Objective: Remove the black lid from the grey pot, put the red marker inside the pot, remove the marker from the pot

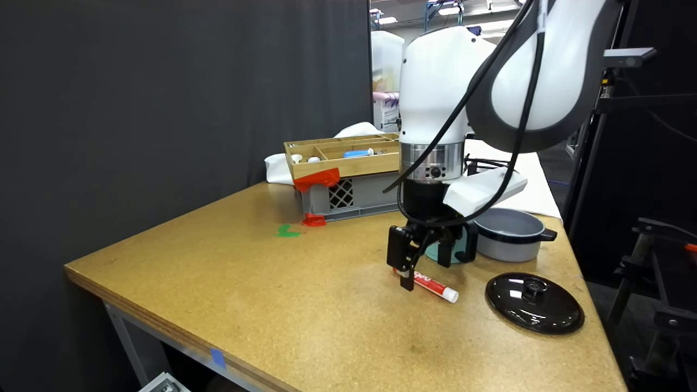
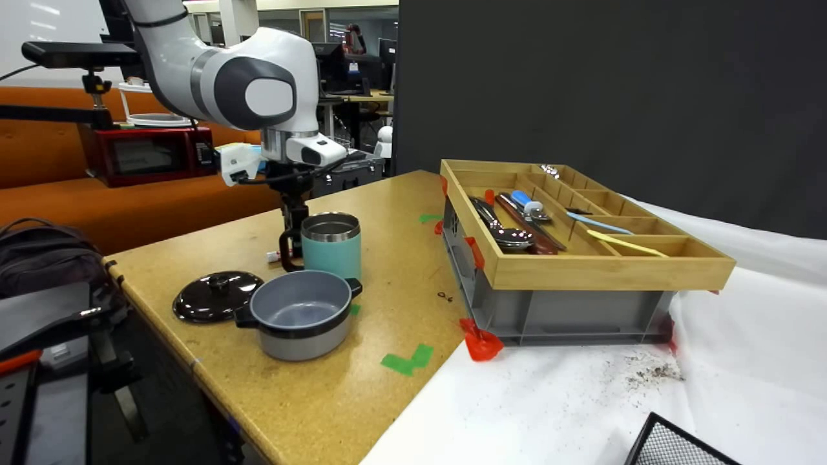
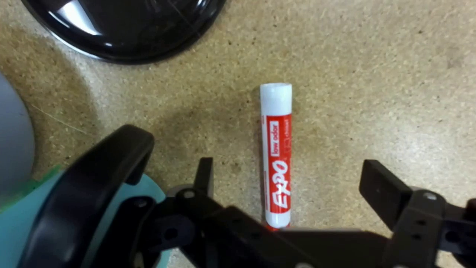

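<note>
Spread black gripper (image 3: 292,181) over a slim, cylindrical red-and-white marker (image 3: 277,149) on a tan wooden counter (image 1: 245,294)
The marker lies at the centre of the wrist view, a gap showing between it and each of the gripper's 2 fingers (image 3: 383,191). In an exterior view, the flat, round, glossy black lid (image 1: 531,311) rests on the counter at lower right, near the low, round grey metal pot (image 1: 506,251) at right of centre. A cylindrical teal cup (image 2: 342,255) stands near the pot.
</note>
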Controlling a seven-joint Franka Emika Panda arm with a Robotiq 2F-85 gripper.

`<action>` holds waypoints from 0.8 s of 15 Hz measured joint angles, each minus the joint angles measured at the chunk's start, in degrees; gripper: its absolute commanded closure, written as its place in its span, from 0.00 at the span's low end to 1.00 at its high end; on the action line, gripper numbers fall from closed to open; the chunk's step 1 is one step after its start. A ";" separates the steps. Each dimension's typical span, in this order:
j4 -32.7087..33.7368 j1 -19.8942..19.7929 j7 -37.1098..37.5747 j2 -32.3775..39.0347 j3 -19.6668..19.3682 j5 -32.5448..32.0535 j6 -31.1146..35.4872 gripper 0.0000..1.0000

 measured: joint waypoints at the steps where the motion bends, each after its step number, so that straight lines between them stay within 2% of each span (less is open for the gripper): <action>1: 0.29 0.12 -0.09 0.64 0.00 0.00 0.05 0.00; 3: 0.99 0.51 -0.19 1.79 0.01 0.01 0.07 0.27; 12: 2.06 2.26 -0.19 2.19 -0.93 0.00 -0.05 0.90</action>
